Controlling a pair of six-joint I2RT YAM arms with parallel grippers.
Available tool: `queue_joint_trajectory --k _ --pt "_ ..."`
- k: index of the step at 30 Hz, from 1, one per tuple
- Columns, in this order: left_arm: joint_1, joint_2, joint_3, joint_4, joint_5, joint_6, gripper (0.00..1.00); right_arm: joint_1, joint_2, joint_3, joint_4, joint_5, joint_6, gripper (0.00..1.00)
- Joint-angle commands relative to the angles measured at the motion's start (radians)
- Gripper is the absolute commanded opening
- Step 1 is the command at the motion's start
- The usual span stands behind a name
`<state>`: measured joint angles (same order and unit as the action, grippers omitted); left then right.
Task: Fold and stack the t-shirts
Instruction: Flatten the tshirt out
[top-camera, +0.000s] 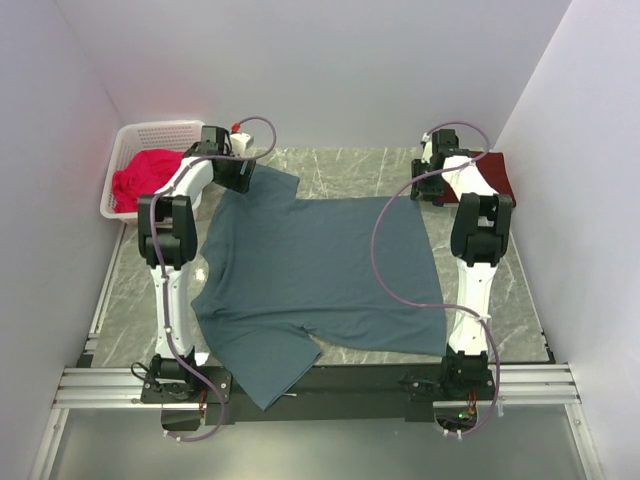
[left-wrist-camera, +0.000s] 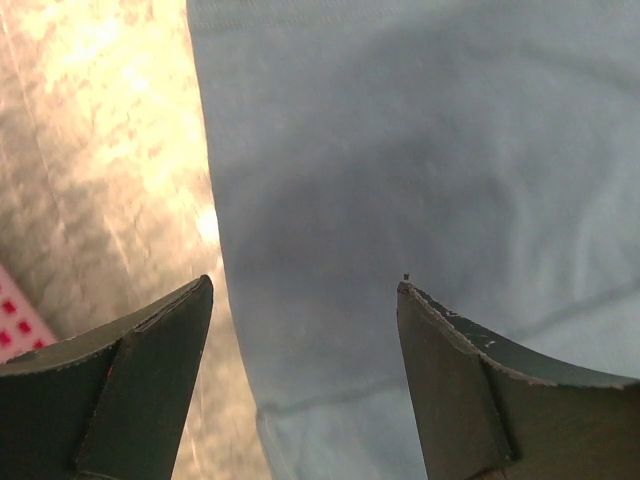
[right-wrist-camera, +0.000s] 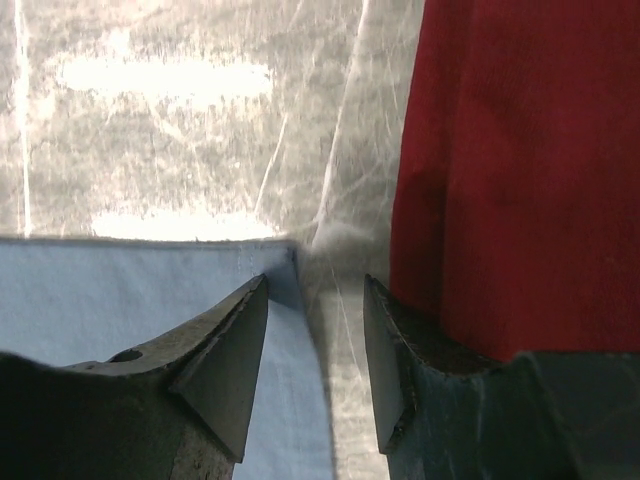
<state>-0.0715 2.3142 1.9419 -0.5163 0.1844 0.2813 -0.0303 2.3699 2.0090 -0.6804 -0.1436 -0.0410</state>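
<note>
Slate blue-grey t-shirt (top-camera: 320, 270) lies spread flat, mid counter (top-camera: 500, 290), 1 sleeve hanging past the near edge. Maroon t-shirt (top-camera: 495, 175) sits folded at the far right corner, apart from the blue one. White basket (top-camera: 150, 127) at far left, on the counter, holds a bright red cloth (top-camera: 140, 175).

Left claw (left-wrist-camera: 304, 283) at the blue shirt's far left corner. Jaws wide and gripping nothing, straddling the cloth's side edge: 1 finger over bare marble, the other over fabric.

Right claw (right-wrist-camera: 316, 280) at the blue shirt's far right corner. Jaws partly parted, with bare counter showing in the gap. The shirt corner lies by the left finger, and maroon cloth runs along behind the right finger. Nothing clamped.
</note>
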Motion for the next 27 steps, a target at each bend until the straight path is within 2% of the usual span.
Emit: queue_joint_trajectory --k 1,15,20,27 --pt "0.004 0.059 0.109 0.015 -0.016 -0.034 0.8 0.009 0.021 0.063 0.016 -0.002 0.016 0.51" --pt "0.004 0.191 0.239 0.03 -0.048 -0.051 0.81 0.017 0.081 0.114 -0.036 -0.074 0.039 0.5" --pt "0.004 0.192 0.236 0.024 -0.01 -0.056 0.76 0.017 0.088 0.137 -0.071 -0.094 0.061 0.49" --pt "0.004 0.206 0.233 0.024 0.032 -0.068 0.61 0.015 0.104 0.158 -0.084 -0.08 0.062 0.41"
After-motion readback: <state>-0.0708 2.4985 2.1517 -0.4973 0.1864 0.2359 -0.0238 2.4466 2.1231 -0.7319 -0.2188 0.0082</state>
